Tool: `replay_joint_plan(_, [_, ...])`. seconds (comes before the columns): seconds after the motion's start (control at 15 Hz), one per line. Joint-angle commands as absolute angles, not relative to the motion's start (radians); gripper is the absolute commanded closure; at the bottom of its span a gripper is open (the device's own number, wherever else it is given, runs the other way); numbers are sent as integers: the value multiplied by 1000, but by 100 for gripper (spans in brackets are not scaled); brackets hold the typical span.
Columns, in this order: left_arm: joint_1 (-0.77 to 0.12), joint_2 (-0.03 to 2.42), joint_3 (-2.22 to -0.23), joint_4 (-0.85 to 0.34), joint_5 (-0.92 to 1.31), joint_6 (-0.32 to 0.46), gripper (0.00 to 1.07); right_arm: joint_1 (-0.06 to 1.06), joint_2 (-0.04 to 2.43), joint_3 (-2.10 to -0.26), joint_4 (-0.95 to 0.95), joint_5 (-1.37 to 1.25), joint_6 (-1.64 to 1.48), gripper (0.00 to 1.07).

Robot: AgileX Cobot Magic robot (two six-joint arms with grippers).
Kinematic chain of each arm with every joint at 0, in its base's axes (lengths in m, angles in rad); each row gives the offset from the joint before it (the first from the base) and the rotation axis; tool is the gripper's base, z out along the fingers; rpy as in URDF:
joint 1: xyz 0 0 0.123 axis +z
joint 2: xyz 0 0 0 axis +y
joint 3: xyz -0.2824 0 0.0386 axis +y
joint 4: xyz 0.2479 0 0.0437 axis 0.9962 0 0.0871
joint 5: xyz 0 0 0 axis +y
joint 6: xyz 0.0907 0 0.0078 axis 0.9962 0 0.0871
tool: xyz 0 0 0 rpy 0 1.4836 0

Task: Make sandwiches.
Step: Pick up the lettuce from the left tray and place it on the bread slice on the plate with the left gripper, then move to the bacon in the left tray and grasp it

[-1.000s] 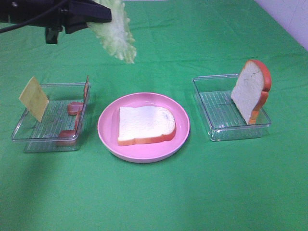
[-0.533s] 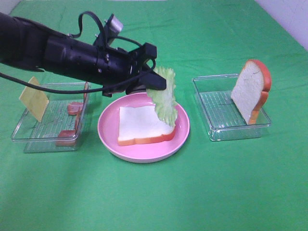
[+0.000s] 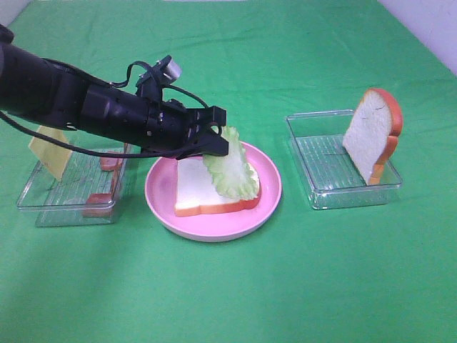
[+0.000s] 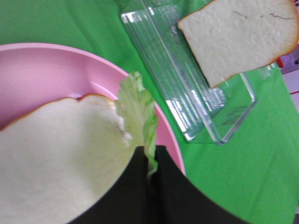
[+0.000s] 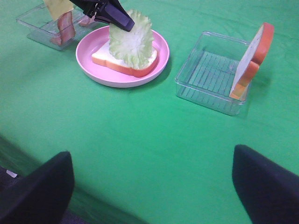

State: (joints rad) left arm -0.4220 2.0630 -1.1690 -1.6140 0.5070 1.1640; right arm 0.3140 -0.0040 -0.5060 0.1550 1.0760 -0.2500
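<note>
A white bread slice (image 3: 200, 187) with orange-brown crust lies flat on the pink plate (image 3: 214, 233). My left gripper (image 3: 218, 143) is shut on a pale green lettuce leaf (image 3: 232, 171) whose lower part rests on the slice's right half. The left wrist view shows the shut gripper (image 4: 150, 161) pinching the lettuce (image 4: 138, 105) beside the slice (image 4: 56, 154). A second bread slice (image 3: 371, 132) leans upright in the right tray (image 3: 321, 193). My right gripper (image 5: 154, 186) is open and empty, well short of the plate (image 5: 121, 79), and out of the exterior view.
The left clear tray (image 3: 43, 207) holds a yellow cheese square (image 3: 50, 152) leaning on its far-left wall and reddish bacon strips (image 3: 108, 161). Green cloth (image 3: 235, 293) covers the table. My left arm (image 3: 71, 107) stretches over the left tray.
My left arm swung from the upper left down to the plate and lowered the lettuce onto the bread slice. Nothing else moved.
</note>
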Motion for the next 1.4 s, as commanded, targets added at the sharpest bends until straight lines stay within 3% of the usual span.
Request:
replay_joint_plan(0.07, [-422, 2062, -1173, -1529, 465, 1138, 107, 311, -27, -504, 152, 1070, -261, 23])
replay_joint_plan(0.27, [-422, 2062, -1173, -1481, 371, 1011, 107, 311, -27, -504, 152, 1070, -261, 23])
replay_joint_plan(0.47, [-422, 2062, -1173, -1455, 375, 983, 101, 311, -27, -504, 152, 1070, -261, 23])
replay_joint_plan(0.6, [-422, 2062, -1173, -1451, 409, 987, 78, 311, -27, -504, 152, 1070, -261, 23])
replay_joint_plan(0.67, [-422, 2061, -1173, -1451, 424, 987, 58, 311, -27, -504, 152, 1070, -261, 23])
replay_joint_plan(0.73, [-422, 2061, -1173, -1451, 431, 987, 47, 311, -27, -504, 152, 1070, -261, 23])
replay_joint_plan(0.8, [-422, 2052, -1173, -1447, 475, 987, 23, 311, -27, -504, 152, 1070, -261, 23])
replay_joint_plan(1.4, [-422, 1859, -1184, -1354, 448, 968, 22, 311, -27, -504, 153, 1070, -261, 23])
